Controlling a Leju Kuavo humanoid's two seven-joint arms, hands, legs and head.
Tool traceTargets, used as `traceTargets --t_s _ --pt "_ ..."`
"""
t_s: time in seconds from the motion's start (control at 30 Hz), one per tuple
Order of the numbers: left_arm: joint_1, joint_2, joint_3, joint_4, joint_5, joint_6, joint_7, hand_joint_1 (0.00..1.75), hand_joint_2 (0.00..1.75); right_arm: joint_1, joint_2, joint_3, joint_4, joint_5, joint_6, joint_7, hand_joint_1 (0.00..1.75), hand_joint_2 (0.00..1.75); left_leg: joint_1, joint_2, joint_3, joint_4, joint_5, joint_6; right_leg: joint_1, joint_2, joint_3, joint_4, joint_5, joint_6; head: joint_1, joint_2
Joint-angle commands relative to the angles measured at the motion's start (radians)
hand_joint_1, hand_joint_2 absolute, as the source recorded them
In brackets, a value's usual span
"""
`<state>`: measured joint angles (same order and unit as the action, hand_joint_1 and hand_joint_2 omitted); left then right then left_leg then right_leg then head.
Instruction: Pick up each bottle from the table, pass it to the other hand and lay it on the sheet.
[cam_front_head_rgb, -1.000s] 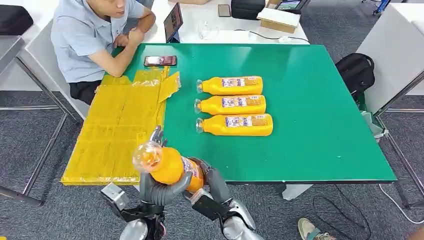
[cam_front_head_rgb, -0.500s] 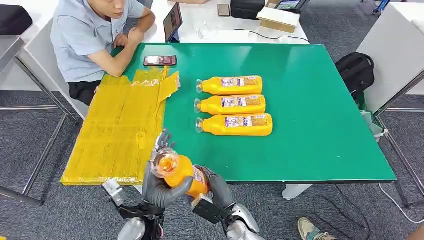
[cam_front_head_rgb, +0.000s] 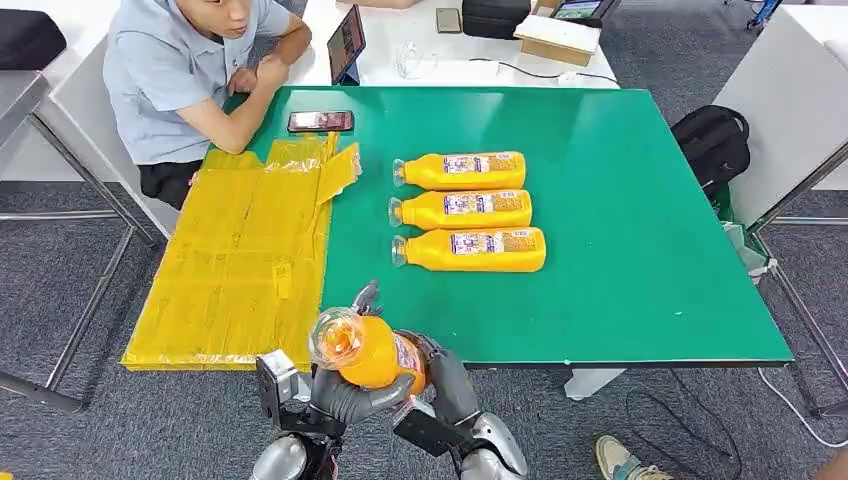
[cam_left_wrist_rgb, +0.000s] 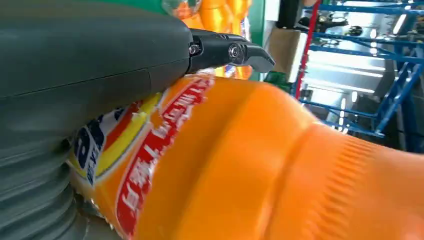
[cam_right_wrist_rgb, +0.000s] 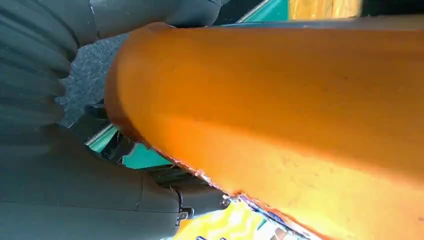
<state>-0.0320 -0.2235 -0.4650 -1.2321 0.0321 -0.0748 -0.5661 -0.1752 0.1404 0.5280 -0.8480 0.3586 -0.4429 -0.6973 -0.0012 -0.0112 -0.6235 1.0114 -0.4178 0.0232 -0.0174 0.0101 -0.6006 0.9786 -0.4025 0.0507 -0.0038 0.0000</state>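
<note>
Change: since a second ago the held bottle (cam_front_head_rgb: 372, 352) has swung from over the sheet's near corner back toward the robot's middle, off the worktop (cam_front_head_rgb: 640, 250) edge, cap tipped up.
Meaning: you are mid-handover, I judge; nothing has reached the yellow sheet (cam_front_head_rgb: 235, 260) yet.
Left hand (cam_front_head_rgb: 335, 395): its fingers wrap the bottle from beneath.
Right hand (cam_front_head_rgb: 440, 375): pressed against the label end, fingers closed round it.
Bottle versus fingers: clasped between both hands, touching each.
Waiting: three bottles (cam_front_head_rgb: 465, 210) lie side by side on the worktop, well apart from the hands.
</note>
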Motion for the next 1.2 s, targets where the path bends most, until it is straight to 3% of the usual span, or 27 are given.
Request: traceTargets --t_s 0.03,0.17,0.2,0.27,0.3,0.5,0.53,0.6,0.7,0.77,0.9,0.93,1.0,1.03,1.1,1.17,1.2 --pt "-0.033 0.005 -0.023 0.078 0.048 -0.023 0.027 1.75 1.75 -0.026 -0.012 0.104 -0.01 0.008 -0.009 -0.001 1.69 1.75 0.001 0.002 0.005 0.0 -0.002 -0.002 0.001 0.0 0.005 -0.001 -0.002 -0.002 0.0 0.0" --pt "-0.03 0.002 -0.014 0.06 0.068 -0.025 0.023 1.75 1.75 -0.027 -0.014 0.113 -0.01 0.002 -0.012 -0.001 1.64 1.75 0.001 0.002 0.004 0.0 -0.002 -0.001 0.001 0.0 0.004 0.0 -0.002 -0.002 0.0 0.0" --pt "-0.029 0.001 -0.011 0.055 0.079 -0.032 0.023 1.75 1.75 -0.027 -0.014 0.115 -0.007 0.001 -0.014 -0.001 1.54 1.75 0.001 0.002 0.004 0.0 -0.002 -0.001 0.001 0.0 0.004 0.0 -0.002 -0.002 0.0 0.0" --pt "-0.026 0.001 -0.007 0.046 0.099 -0.045 0.018 1.75 1.75 -0.029 -0.014 0.118 0.0 0.001 -0.017 -0.001 1.13 1.75 0.001 0.001 0.004 0.0 -0.002 -0.001 0.001 0.0 0.003 0.0 -0.002 -0.002 0.0 0.0" --pt "-0.024 0.001 -0.006 0.04 0.122 -0.067 0.017 1.75 1.75 -0.032 -0.011 0.118 0.009 -0.001 -0.009 -0.001 0.0 1.75 0.001 0.002 0.005 0.0 -0.003 -0.002 0.001 0.0 0.005 0.0 -0.003 -0.003 0.0 0.0" --pt "-0.025 0.003 0.002 0.027 0.179 -0.11 0.03 1.75 1.75 -0.027 -0.012 0.12 0.007 -0.024 -0.002 -0.001 0.0 1.75 0.001 0.001 0.004 0.0 -0.002 -0.002 0.001 -0.001 0.004 0.0 -0.002 -0.002 0.0 0.0" --pt "-0.027 0.005 0.003 0.025 0.205 -0.124 0.042 1.75 1.75 -0.032 -0.014 0.134 0.017 -0.018 -0.024 -0.001 0.0 0.0 0.001 0.001 0.003 0.0 -0.002 -0.001 0.001 0.0 0.003 0.0 -0.002 -0.002 0.0 0.0" --pt "-0.039 0.006 0.01 0.031 0.22 -0.124 0.055 1.73 1.75 -0.025 -0.025 0.154 -0.012 -0.028 -0.042 -0.001 0.0 0.0 0.001 0.001 0.001 0.0 -0.001 -0.001 0.001 0.0 0.001 0.0 -0.001 -0.001 0.0 0.0" --pt "-0.06 -0.011 0.075 0.066 0.293 -0.092 0.105 1.5 1.75 -0.018 -0.029 0.143 -0.007 -0.073 -0.074 -0.001 0.0 0.0 0.001 0.0 0.003 0.001 -0.002 -0.001 0.002 -0.001 0.004 0.0 -0.002 -0.002 0.0 0.0" --pt "-0.088 -0.019 0.141 0.091 0.34 -0.013 0.114 1.57 1.75 -0.03 -0.024 0.163 0.017 -0.037 -0.184 -0.001 0.0 0.0 0.001 0.0 0.002 -0.001 0.0 -0.001 0.001 -0.001 0.002 -0.001 0.0 -0.001 0.0 0.0" --pt "-0.129 -0.025 0.213 0.104 0.34 0.078 0.105 1.55 1.75 -0.01 -0.041 0.176 -0.079 -0.114 -0.171 -0.001 0.0 0.0 0.001 0.0 0.002 0.0 0.0 -0.001 0.001 -0.001 0.002 0.0 -0.001 -0.002 0.0 0.0" --pt "-0.152 -0.018 0.239 0.106 0.269 0.184 0.06 1.55 1.75 -0.023 -0.031 0.173 -0.037 -0.096 -0.229 -0.001 0.0 0.0 0.001 0.001 0.004 0.0 -0.001 -0.002 0.001 -0.001 0.003 0.0 -0.001 -0.003 0.0 0.0" --pt "-0.161 -0.011 0.255 0.092 0.215 0.251 0.008 1.59 1.75 -0.029 -0.026 0.171 -0.035 -0.105 -0.232 -0.001 0.0 0.0 0.001 0.001 0.004 -0.001 -0.001 -0.002 0.002 -0.001 0.004 0.0 -0.001 -0.003 0.0 0.0" --pt "-0.168 0.001 0.287 0.068 0.2 0.286 0.027 1.69 1.75 -0.028 -0.025 0.174 -0.058 -0.124 -0.243 -0.001 0.0 0.0 0.001 0.002 0.003 -0.001 -0.001 -0.002 0.001 0.001 0.003 0.0 0.0 -0.002 0.0 0.0" --pt "-0.171 0.007 0.285 0.063 0.172 0.309 0.013 1.71 1.75 -0.028 -0.027 0.177 -0.065 -0.127 -0.24 -0.001 0.0 0.0 0.001 0.003 0.002 0.0 -0.001 -0.001 0.001 0.001 0.001 0.0 0.0 -0.002 0.0 0.0" --pt "-0.181 0.057 0.278 0.024 -0.047 0.479 -0.043 1.68 1.75 -0.033 -0.023 0.172 -0.064 -0.136 -0.249 -0.001 0.0 0.0 0.001 0.001 0.003 0.0 -0.001 -0.002 0.002 0.0 0.002 0.0 -0.001 -0.002 0.0 0.0" --pt "-0.181 0.057 0.278 0.024 -0.047 0.479 -0.043 1.68 1.75 -0.033 -0.023 0.172 -0.064 -0.136 -0.249 -0.001 0.0 0.0 0.001 0.002 0.002 0.0 0.0 -0.001 0.001 0.001 0.001 0.0 0.0 -0.002 0.0 0.0"
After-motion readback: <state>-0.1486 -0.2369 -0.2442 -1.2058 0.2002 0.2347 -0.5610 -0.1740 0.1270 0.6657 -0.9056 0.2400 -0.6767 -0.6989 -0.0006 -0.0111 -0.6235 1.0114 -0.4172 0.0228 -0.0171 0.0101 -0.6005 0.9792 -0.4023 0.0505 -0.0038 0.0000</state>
